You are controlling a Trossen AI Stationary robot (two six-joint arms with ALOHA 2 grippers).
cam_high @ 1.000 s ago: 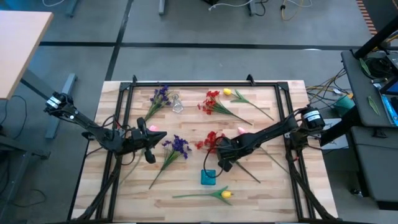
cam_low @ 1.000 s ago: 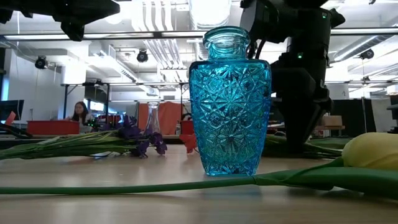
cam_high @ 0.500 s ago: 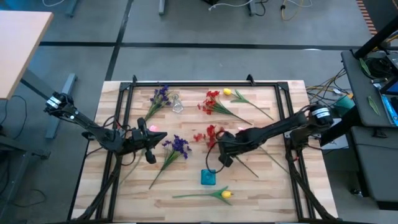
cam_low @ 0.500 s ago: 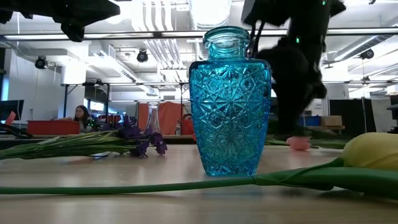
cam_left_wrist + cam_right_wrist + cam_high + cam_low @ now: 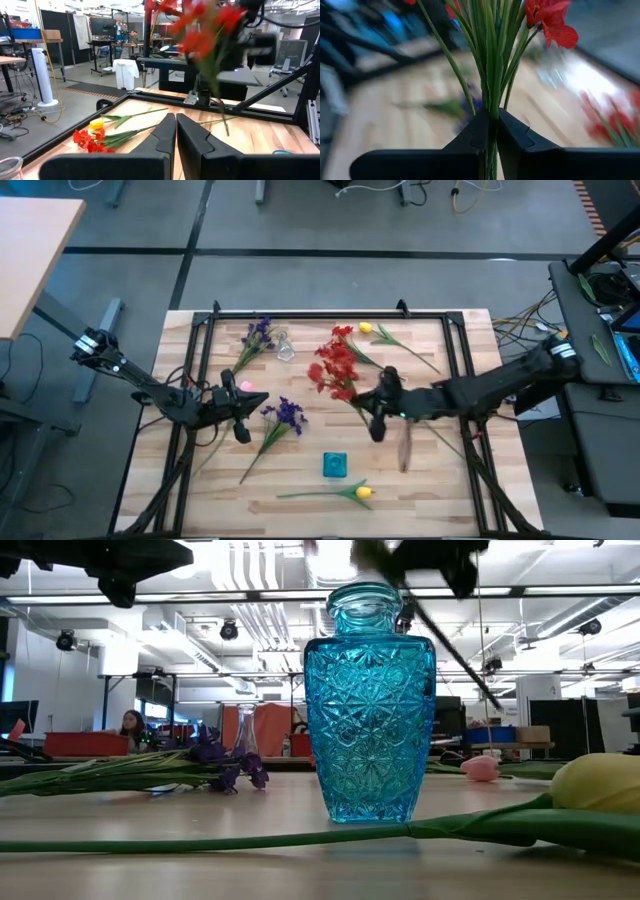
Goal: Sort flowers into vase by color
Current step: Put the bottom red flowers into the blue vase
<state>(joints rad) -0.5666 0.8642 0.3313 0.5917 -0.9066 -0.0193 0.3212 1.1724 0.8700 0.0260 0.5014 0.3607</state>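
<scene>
My right gripper (image 5: 376, 408) is shut on a red flower bunch (image 5: 334, 370) and holds it in the air over the table's middle. The bunch also shows in the left wrist view (image 5: 205, 30). The blue vase (image 5: 335, 465) stands upright near the front edge. A second red bunch (image 5: 342, 338), two purple bunches (image 5: 257, 333) (image 5: 286, 415), two yellow tulips (image 5: 365, 328) (image 5: 362, 493) and a pink tulip (image 5: 246, 386) lie flat on the table. My left gripper (image 5: 240, 418) is shut and empty above the table's left part, next to the pink tulip. My right gripper pinches the red bunch's gathered green stems (image 5: 490, 107) between its two fingers, below the blooms. The fingers lie across the stems. The bunch is lifted clear of the table, tilted, its blooms toward the far left and its stem ends (image 5: 404, 452) trailing toward the near edge.
A small clear glass vase (image 5: 285, 348) stands at the far left, beside a purple bunch. A second pink tulip (image 5: 480, 768) lies behind the blue vase (image 5: 370, 705). A black frame (image 5: 330, 313) runs along the table's edges. Bare wood lies at the near left and near right.
My right gripper has risen from the table with the red bunch. The bunch, which lay flat beside the blue vase, is now lifted clear and tilted. A pink tulip behind the vase has come into the low view.
</scene>
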